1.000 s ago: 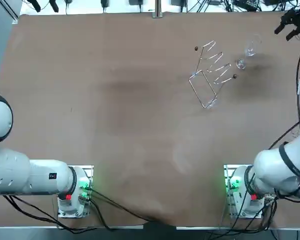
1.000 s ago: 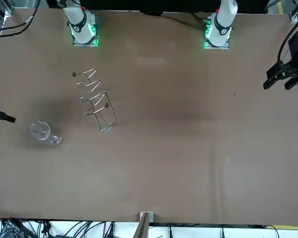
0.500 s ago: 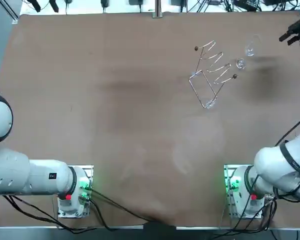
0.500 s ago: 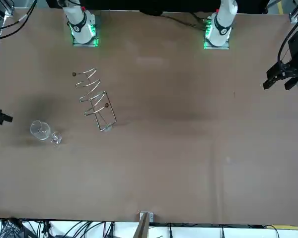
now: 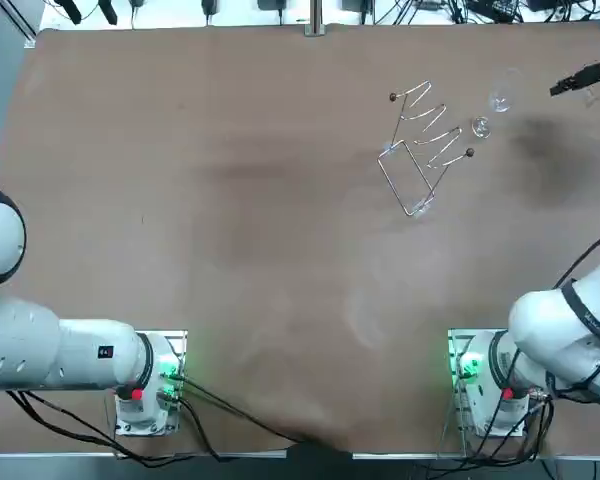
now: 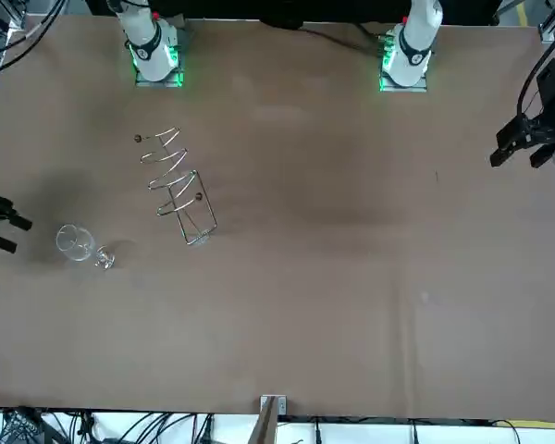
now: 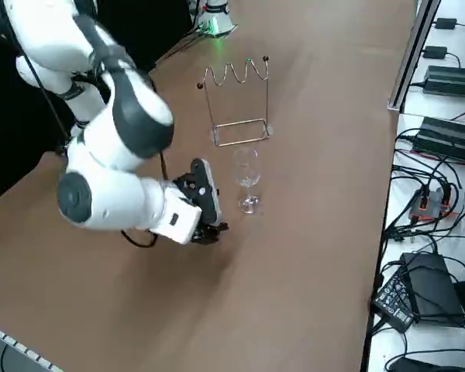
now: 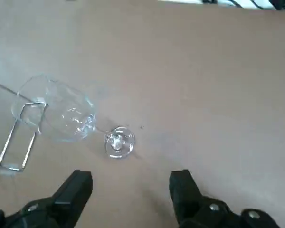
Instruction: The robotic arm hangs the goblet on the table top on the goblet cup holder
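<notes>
**Goblet on desk, hand empty**

The goblet (image 7: pixel 246 174) stands upright on the desk (image 5: pixel 230 200), just beside the holder (image 7: pixel 240 101) and not hung on it. The right hand (image 8: pixel 131 178) is low over the desk, on the far side of the goblet from the holder, near the glass but not touching it. Its fingers (image 8: pixel 78 185) are spread apart and hold nothing. The holder stands upright, its hooks bare.

Upper right of the top view, bare table (image 5: pixel 536 190) lies between our right gripper (image 5: pixel 570 88) and the goblet (image 5: pixel 501 98); the holder (image 5: pixel 421 150) crowds its left.
</notes>
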{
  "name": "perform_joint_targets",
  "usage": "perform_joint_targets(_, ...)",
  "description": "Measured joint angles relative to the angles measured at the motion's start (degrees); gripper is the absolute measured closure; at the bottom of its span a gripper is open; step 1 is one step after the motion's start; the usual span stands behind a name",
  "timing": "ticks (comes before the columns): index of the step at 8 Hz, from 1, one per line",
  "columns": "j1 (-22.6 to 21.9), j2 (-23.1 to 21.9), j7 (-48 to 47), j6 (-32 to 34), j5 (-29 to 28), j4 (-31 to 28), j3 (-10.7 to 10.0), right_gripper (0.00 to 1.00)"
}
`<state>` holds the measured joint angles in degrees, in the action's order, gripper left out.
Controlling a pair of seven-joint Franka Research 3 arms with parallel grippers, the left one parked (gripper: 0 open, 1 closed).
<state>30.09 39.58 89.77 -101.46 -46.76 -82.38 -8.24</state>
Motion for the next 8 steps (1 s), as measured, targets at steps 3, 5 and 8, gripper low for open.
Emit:
perform_joint_targets(3,1.4,4.6,19.4,2.6,-8.2,0.0,0.0,0.00)
perform_joint_targets(5,1.3,7.5,29.1,11.2,-14.4,-0.2,0.1,0.00)
perform_joint_targets(8,1.3,14.5,44.2,16.4,-20.2,-0.6,0.4,0.01)
